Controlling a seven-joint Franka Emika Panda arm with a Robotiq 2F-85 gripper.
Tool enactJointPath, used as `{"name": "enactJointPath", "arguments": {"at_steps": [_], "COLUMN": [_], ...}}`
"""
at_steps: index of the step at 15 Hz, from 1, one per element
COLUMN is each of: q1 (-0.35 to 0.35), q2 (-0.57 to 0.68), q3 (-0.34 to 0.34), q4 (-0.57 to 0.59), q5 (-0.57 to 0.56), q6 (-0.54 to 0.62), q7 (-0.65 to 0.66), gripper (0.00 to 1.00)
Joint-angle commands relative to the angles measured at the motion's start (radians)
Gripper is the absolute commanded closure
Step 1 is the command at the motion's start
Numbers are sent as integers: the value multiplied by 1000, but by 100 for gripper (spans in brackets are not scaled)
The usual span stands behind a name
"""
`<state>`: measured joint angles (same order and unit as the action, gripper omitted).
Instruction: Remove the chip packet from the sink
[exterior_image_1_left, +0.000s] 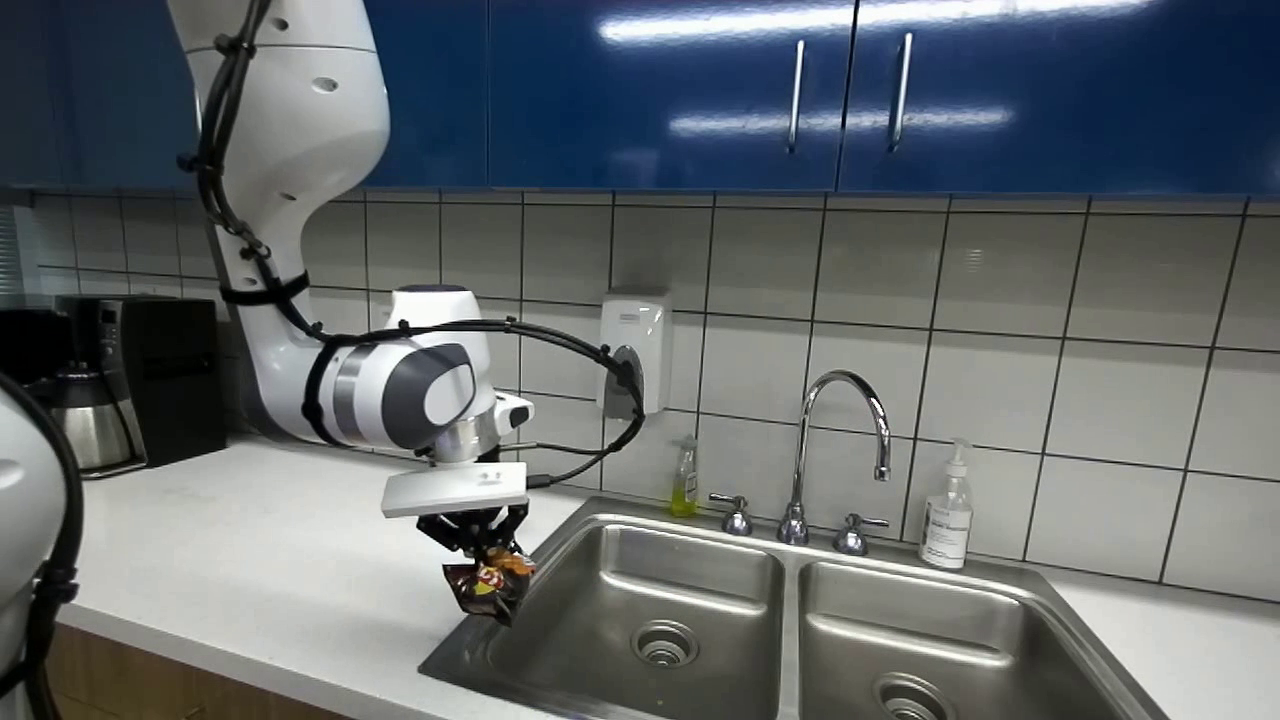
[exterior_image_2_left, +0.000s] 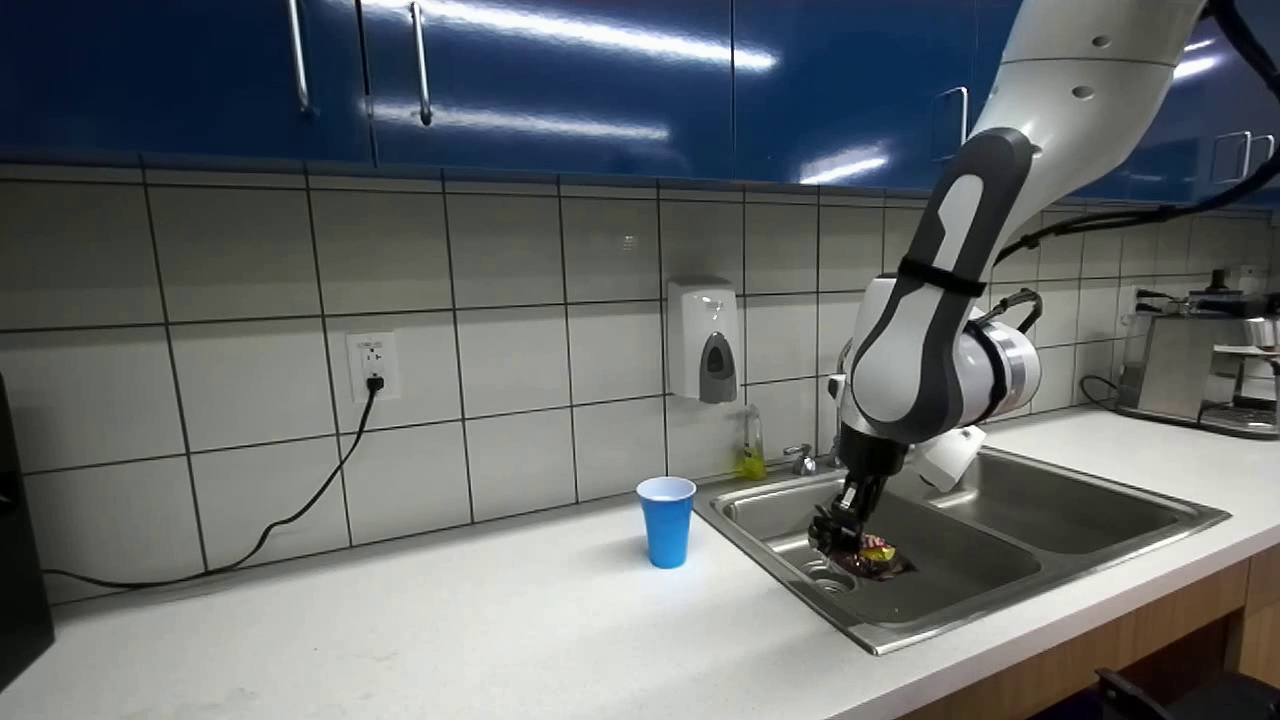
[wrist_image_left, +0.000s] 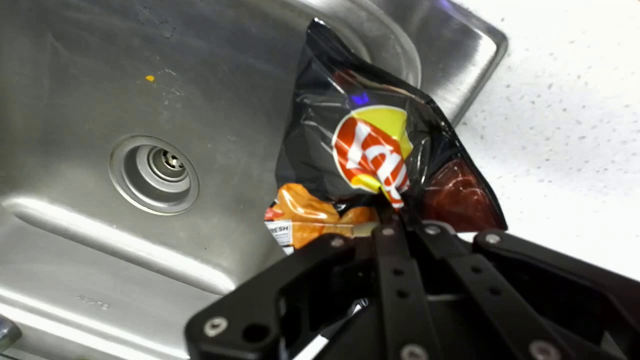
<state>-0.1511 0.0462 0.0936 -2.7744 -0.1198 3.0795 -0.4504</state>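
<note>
The chip packet is black with an orange part and a red and yellow logo. It shows in both exterior views (exterior_image_1_left: 488, 590) (exterior_image_2_left: 882, 562) and in the wrist view (wrist_image_left: 320, 135). My gripper (exterior_image_1_left: 492, 550) is shut on the packet, which is pinched and creased between the fingertips (wrist_image_left: 400, 216). The fingertips hide part of it. The packet hangs below the gripper (exterior_image_2_left: 840, 525), by the side rim of the double-basin steel sink (exterior_image_1_left: 790, 630). In the wrist view it overlaps the sink (wrist_image_left: 225, 100) corner, with white counter beside it. Its exact height above the rim is hard to tell.
A faucet (exterior_image_1_left: 795, 520) with two handles stands behind the sink. A white pump bottle (exterior_image_1_left: 946, 525) and a yellow-green bottle (exterior_image_1_left: 685, 485) stand at its back edge. A blue cup (exterior_image_2_left: 667, 525) stands on the counter (exterior_image_2_left: 450, 640). A wall dispenser (exterior_image_1_left: 636, 350) hangs behind.
</note>
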Motion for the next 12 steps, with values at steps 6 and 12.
{"name": "enactJointPath", "arguments": {"at_steps": [6, 12], "q1": [27, 31], "q2": [-9, -9], "q3": [67, 76], "q4": [2, 6], "q5": [57, 63], "q6": [0, 0], "q7": [-19, -19], "gripper": [97, 97]}}
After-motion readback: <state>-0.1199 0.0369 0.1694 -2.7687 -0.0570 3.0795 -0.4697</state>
